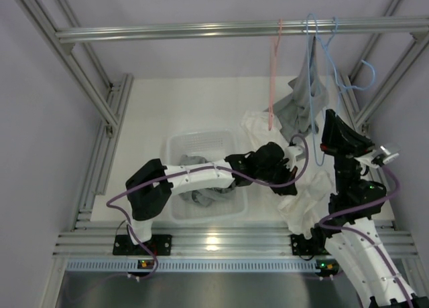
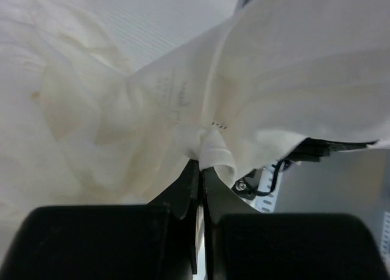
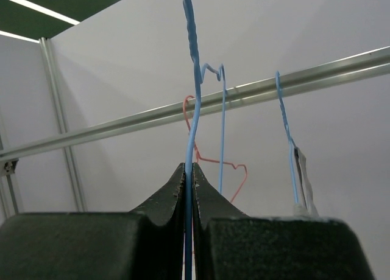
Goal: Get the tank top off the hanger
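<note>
A white tank top (image 1: 305, 191) lies bunched on the table's right side, spreading up to the left (image 1: 258, 124). My left gripper (image 1: 287, 162) is shut on a fold of it, and the left wrist view shows the cloth (image 2: 256, 91) pinched at my jaw tips (image 2: 202, 165). My right gripper (image 1: 332, 120) is raised and shut on the wire of a blue hanger (image 1: 330, 50) that is off the top rail. In the right wrist view that wire (image 3: 194, 103) runs up from between the closed jaws (image 3: 189, 169). Whether any strap is still on the hanger is hidden.
A grey garment (image 1: 303, 97) hangs on another blue hanger (image 1: 310, 40). An empty pink hanger (image 1: 273, 73) hangs to its left. A clear bin (image 1: 175, 147) holds grey clothes. Frame posts stand at both sides, and the rail (image 1: 201, 31) crosses overhead.
</note>
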`<state>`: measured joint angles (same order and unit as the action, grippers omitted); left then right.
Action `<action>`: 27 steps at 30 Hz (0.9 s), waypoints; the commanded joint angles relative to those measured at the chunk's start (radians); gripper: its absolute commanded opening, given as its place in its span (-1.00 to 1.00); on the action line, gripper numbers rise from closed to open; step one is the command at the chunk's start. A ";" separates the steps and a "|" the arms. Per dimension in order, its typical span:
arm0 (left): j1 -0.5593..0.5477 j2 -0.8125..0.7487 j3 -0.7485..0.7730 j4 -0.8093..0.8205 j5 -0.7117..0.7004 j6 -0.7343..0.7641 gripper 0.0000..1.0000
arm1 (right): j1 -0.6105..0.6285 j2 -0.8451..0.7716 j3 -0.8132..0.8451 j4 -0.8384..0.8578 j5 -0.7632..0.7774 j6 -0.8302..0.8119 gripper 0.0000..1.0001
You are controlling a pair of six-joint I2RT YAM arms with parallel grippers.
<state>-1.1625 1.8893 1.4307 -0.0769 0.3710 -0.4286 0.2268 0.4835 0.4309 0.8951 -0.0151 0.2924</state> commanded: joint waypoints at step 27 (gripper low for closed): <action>-0.025 -0.525 -0.262 -0.106 -0.545 0.083 0.98 | -0.003 -0.004 0.687 -1.348 -0.016 -0.078 -1.00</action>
<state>-1.1885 1.4647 1.1923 -0.1593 -0.0723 -0.3782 0.2268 0.4194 1.0801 -0.2878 0.0246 0.2344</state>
